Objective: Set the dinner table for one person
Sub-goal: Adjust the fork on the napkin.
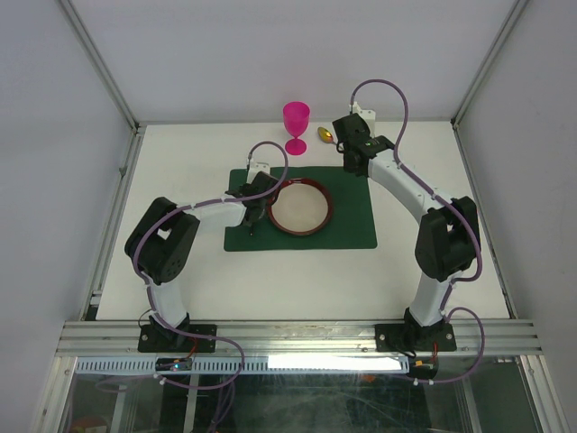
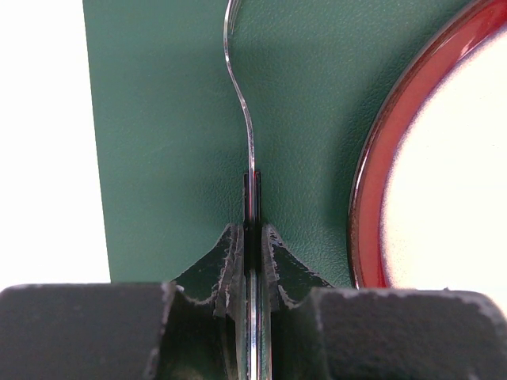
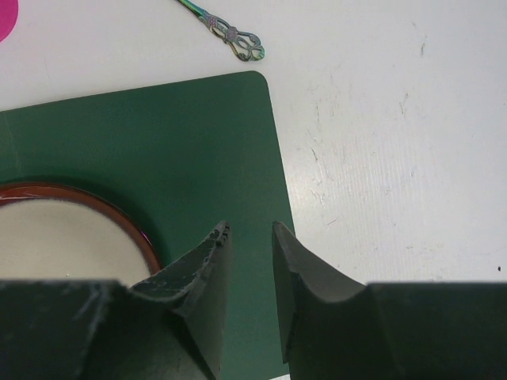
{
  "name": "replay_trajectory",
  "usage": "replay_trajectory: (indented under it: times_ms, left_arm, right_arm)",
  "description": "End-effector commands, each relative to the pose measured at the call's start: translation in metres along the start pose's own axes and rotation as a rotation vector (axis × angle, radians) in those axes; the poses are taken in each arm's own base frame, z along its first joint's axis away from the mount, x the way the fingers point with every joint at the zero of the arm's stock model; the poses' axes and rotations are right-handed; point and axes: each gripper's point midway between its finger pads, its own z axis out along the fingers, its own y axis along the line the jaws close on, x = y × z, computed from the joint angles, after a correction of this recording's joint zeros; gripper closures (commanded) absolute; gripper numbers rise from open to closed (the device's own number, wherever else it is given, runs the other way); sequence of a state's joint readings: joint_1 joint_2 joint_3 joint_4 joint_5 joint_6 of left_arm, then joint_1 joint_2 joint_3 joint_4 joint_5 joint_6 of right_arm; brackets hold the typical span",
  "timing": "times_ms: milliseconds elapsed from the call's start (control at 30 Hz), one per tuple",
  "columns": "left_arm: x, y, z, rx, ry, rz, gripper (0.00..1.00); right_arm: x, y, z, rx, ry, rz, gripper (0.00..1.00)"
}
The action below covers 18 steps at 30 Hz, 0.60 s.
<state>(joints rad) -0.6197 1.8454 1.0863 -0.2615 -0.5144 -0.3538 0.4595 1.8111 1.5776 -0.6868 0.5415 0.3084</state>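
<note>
The white dinner table (image 1: pixel 180 171) carries a dark green placemat (image 1: pixel 352 221) with a red-rimmed white plate (image 1: pixel 299 207) on it. My left gripper (image 1: pixel 255 219) is over the mat's left part, left of the plate. It is shut (image 2: pixel 252 229) on a thin silver utensil (image 2: pixel 247 119), seen edge-on and low over the mat (image 2: pixel 158 142); which utensil it is I cannot tell. The plate's rim (image 2: pixel 372 174) lies to its right. My right gripper (image 1: pixel 354 167) is open and empty (image 3: pixel 249 229) above the mat's far right corner (image 3: pixel 198 134).
A pink goblet (image 1: pixel 296 122) stands beyond the mat's far edge. A gold spoon (image 1: pixel 325 135) lies beside it; its ornate iridescent handle (image 3: pixel 234 36) shows on the bare table. Aluminium rails (image 1: pixel 117 207) edge the tabletop.
</note>
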Motion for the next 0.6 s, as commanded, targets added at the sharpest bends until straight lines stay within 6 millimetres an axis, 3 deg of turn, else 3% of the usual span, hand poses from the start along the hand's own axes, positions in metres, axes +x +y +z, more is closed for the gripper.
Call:
replay_trajectory:
  times_ms: [0,267,567]
  left_arm:
    - [-0.0182,-0.0088,-0.0023,0.039,-0.028,-0.029,0.89]
    - [-0.0258,-0.0064,-0.0034,0.017,-0.039,-0.057,0.83]
    - [-0.0238,-0.0017,-0.0044,-0.01,-0.025,-0.075,0.83]
  right_arm:
    - [-0.0252,-0.0005,-0.0133,-0.014,-0.063,0.051,0.7]
    - [-0.0218,0.0011,-0.0097,-0.015,-0.053,0.038,0.7]
    - [-0.0193,0.0028,-0.0092,-0.022,-0.047,0.035,0.7]
